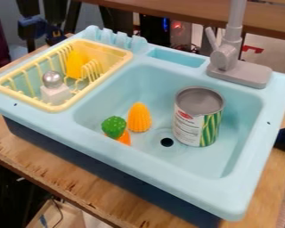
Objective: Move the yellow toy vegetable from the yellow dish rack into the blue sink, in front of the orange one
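The wood table (50, 167) is in front, with a chipped edge, under the blue toy sink (168, 178). In the sink, the green bumpy toy (114, 126) hides part of the orange toy (124, 138), near the toy corn (139, 118) and the standing tin can (197, 116). A black thing (284, 139) is cut off at the right. Behind is a wood shelf (168, 10). I can't tell if the gripper is open or closed.

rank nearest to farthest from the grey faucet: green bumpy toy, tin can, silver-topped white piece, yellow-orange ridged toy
1. Tin can, right side of the sink
2. Yellow-orange ridged toy, mid-sink
3. Green bumpy toy, left side of the sink
4. Silver-topped white piece, in the yellow rack
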Robot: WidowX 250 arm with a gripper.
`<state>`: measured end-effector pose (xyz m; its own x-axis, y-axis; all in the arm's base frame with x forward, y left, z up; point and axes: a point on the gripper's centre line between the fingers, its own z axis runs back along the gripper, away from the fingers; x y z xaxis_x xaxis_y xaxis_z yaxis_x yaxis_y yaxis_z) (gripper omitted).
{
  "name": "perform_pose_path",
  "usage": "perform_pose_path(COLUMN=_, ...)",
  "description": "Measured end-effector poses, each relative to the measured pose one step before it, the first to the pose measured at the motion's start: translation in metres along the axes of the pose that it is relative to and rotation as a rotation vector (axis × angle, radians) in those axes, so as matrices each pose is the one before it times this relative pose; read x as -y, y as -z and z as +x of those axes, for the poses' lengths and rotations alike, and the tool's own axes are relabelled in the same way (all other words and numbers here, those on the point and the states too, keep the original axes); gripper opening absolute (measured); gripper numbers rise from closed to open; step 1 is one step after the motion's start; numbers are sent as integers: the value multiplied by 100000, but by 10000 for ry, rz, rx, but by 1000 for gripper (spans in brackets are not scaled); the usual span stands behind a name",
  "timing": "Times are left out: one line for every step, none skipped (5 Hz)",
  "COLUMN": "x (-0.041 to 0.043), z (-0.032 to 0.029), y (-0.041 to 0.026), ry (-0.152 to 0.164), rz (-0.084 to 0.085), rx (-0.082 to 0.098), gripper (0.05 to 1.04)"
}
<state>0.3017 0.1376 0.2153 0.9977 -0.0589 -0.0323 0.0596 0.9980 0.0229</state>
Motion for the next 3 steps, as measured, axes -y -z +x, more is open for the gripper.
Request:
perform_pose_path(x=33, z=138, y=1160, ry=-2, rz=-172, rx=-342, gripper=1003)
perform_pose_path(x=-530, z=1157, y=1319, ry=-448, rz=89, rx=111, gripper=1003)
perform_pose_path(x=593, z=1777, y=1463, ry=-60, rz=5, rx=259, gripper=1003)
